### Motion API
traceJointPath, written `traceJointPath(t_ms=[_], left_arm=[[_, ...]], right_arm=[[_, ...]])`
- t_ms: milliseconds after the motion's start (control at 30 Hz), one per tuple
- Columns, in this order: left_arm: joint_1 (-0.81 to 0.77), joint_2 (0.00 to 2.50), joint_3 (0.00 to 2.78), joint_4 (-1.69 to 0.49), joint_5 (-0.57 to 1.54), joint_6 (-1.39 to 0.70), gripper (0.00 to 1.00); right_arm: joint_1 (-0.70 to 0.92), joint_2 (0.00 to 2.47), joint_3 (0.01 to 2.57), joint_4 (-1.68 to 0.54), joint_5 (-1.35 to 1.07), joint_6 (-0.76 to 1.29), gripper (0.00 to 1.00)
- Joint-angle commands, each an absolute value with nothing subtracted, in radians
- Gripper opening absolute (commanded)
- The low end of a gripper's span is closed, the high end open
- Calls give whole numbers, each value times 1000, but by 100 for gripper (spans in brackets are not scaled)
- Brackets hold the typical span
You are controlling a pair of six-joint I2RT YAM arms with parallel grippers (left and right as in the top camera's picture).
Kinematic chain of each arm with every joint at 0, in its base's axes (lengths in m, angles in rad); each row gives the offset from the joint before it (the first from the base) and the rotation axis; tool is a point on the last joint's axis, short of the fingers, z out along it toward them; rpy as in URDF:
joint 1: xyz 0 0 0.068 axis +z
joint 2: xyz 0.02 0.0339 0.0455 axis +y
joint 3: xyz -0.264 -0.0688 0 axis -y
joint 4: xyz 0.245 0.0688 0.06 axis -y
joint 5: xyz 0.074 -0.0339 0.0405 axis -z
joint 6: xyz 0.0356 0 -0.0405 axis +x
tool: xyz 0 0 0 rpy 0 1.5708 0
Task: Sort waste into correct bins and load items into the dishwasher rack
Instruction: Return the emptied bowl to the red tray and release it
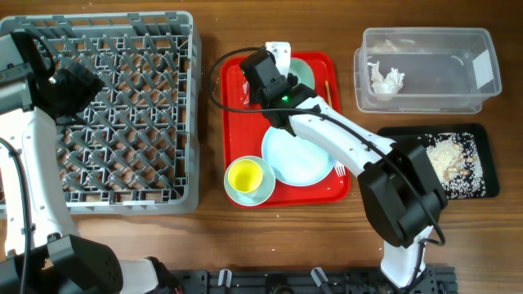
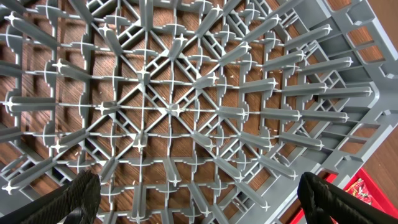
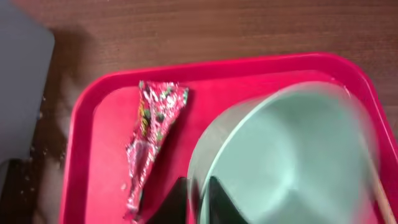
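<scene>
Overhead
- dishwasher rack [image 1: 189, 106]: at the table's left end, nothing in its pegs.
- left gripper [image 1: 78, 82]: hangs over the rack's back-left part.
- red tray [image 1: 245, 139]: in the middle of the table, just right of the rack.
- plate [image 1: 298, 159]: flat on the red tray, toward its front-right corner.
- fork [image 1: 339, 170]: on the red tray at the plate's right edge; only the tines show past the arm.
- front bowl [image 1: 263, 192]: at the red tray's front-left corner, holding the yellow cup [image 1: 243, 175].
- back bowl [image 1: 306, 73]: at the red tray's back-right corner, nothing seen in it.
- right gripper [image 1: 274, 73]: at the back bowl's left rim.
- clear tub [image 1: 425, 102]: near the table's back-right corner, with the tissue [image 1: 386, 79] inside at its left end.
- black tray [image 1: 482, 147]: by the right edge, in front of the clear tub, spread with rice crumbs [image 1: 445, 159].

Left wrist
- left gripper [image 2: 205, 205]: fingers spread wide, holding nothing, above the rack's bare lattice [image 2: 168, 112].

Right wrist
- right gripper [image 3: 194, 202]: tips narrow, with the back bowl's [image 3: 298, 155] rim between them; I cannot tell whether they pinch it.
- wrapper [image 3: 152, 137]: flat on the red tray [image 3: 106, 112] near its back-left corner, just left of the back bowl.
</scene>
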State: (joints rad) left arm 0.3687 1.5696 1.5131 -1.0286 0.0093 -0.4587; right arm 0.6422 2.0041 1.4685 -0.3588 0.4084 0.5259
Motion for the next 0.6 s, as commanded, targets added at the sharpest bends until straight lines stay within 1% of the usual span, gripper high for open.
traceJointPath(t_ms=[0, 33, 67, 133, 167, 200, 267, 300, 367, 433, 500, 567], left_arm=[[373, 1558, 1517, -1026, 14, -460, 100], [373, 1558, 1517, -1026, 14, -460, 100], [373, 1558, 1517, -1026, 14, -460, 100], [373, 1558, 1517, -1026, 14, -460, 100], [373, 1558, 1517, -1026, 14, -460, 100], [373, 1558, 1517, -1026, 14, -460, 100], [373, 1558, 1517, -1026, 14, -460, 100], [373, 1558, 1517, -1026, 14, -460, 100], [373, 1558, 1517, -1026, 14, -460, 100], [373, 1558, 1517, -1026, 14, -460, 100], [373, 1558, 1517, -1026, 14, -460, 100], [373, 1558, 1517, -1026, 14, -460, 100]], right_arm=[[639, 2022, 1474, -382, 394, 524, 32], [639, 2022, 1474, -390, 394, 523, 49], [639, 2019, 1474, -402, 394, 522, 63], [639, 1988, 1475, -438, 394, 523, 64], [637, 1964, 1475, -448, 395, 524, 66], [633, 1934, 1475, -458, 395, 528, 70], [611, 1839, 1475, -484, 394, 535, 85], [589, 1774, 1475, -505, 395, 535, 100], [522, 1657, 1475, -560, 395, 534, 100], [392, 1533, 1475, -640, 394, 552, 100], [258, 1460, 1475, -709, 395, 581, 100], [73, 1415, 1475, -786, 395, 546, 100]])
